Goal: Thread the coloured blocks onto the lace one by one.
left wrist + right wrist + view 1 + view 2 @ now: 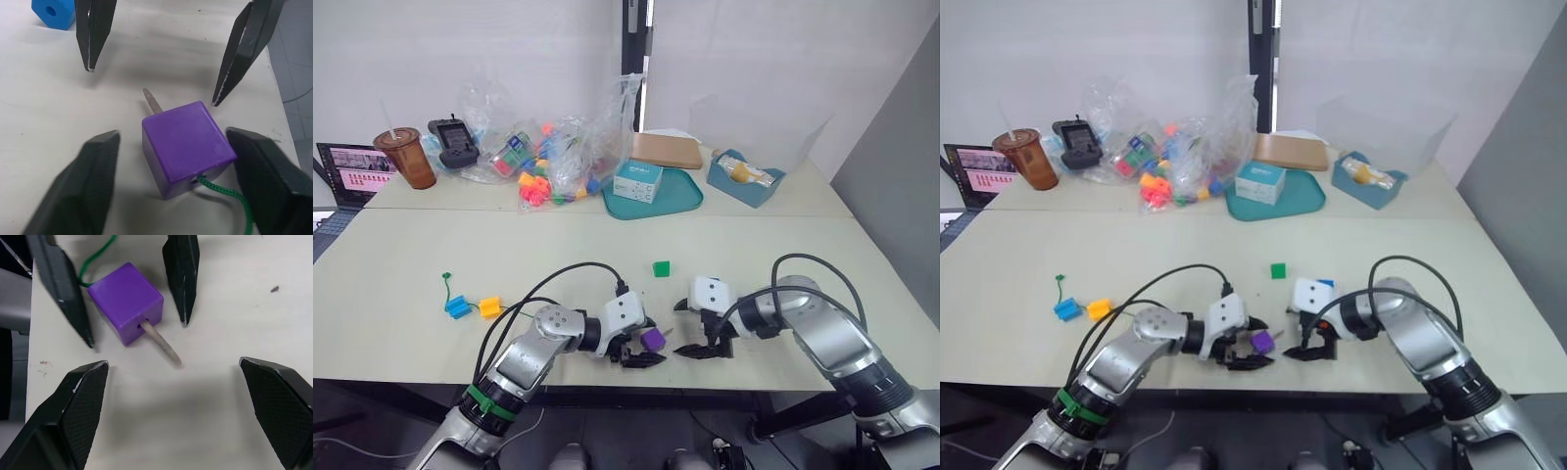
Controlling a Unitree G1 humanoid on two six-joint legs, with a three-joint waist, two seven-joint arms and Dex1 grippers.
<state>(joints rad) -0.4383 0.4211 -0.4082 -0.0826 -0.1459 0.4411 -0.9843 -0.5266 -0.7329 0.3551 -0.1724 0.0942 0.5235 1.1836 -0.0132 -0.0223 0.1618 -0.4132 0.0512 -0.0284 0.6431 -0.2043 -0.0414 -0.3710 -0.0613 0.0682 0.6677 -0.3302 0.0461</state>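
Note:
A purple block [186, 147] lies on the table near the front edge with the green lace [230, 193] running through it. The lace's stiff tip [161, 345] sticks out of the block's far hole, toward my right gripper. My left gripper [644, 345] is open and straddles the purple block. Facing it, my right gripper [689, 331] is open just short of the tip. A green block [661, 267] sits behind them, and a dark blue block [51, 12] lies by the right gripper. A light blue block [458, 306] and an orange-yellow block [489, 306] rest at the left, near the lace's knot [447, 277].
At the back of the table stand a clear bag of toys [548, 157], a teal tray [680, 196] with a small box, a blue bin [744, 176], a brown cup [406, 157] and a laptop [352, 171]. Black cables arch over both arms.

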